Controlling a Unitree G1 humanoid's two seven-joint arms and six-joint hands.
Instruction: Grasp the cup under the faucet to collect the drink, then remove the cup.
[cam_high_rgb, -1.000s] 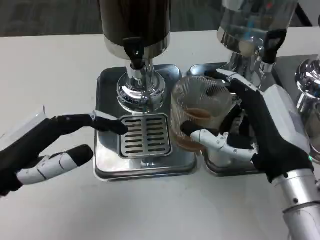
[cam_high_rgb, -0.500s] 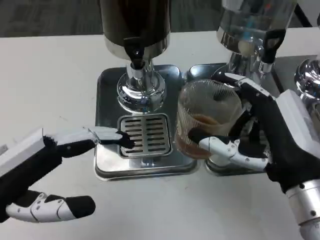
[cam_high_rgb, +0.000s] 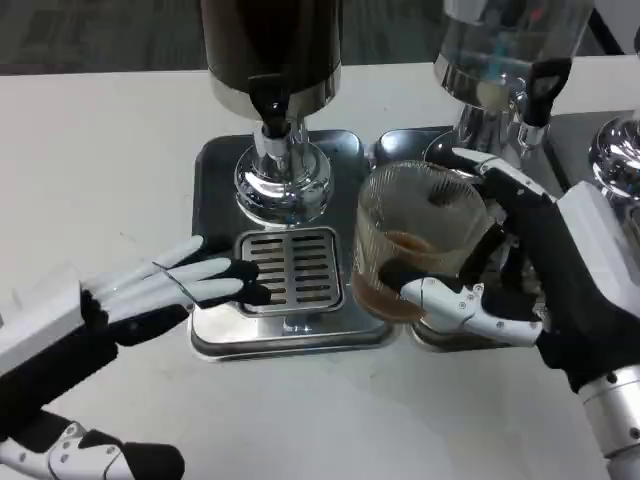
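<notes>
reaching in from the left, the left hand (cam_high_rgb: 150, 295) hovers flat w/ fingers spread, holding nothing, black tips above the left edge of the drip grate (cam_high_rgb: 292, 268). that grate sits in a steel tray (cam_high_rgb: 215, 175) under the dark dispenser (cam_high_rgb: 272, 45), its faucet (cam_high_rgb: 272, 112) pointing down at bare slots, no cup below it.

further right the cup (cam_high_rgb: 415, 240) is off the grate, over the seam btwn this tray & the next one, in front of the clear dispenser (cam_high_rgb: 505, 40). the right hand (cam_high_rgb: 530, 290) wraps it: thumb across the front low down, fingers round the back.

risks, as a guess: cup looks tilted a bit toward the faucet side, so a quick swing could slosh the drink over the rim. grip sits on a ribbed wall, but it could slip if the hold loosens. left fingers above the tray edge could snag if that arm lowers carelessly.

cup itself: clear, ribbed plastic, wide mouth, shallow brown liquid at the bottom, mostly unfilled.
</notes>
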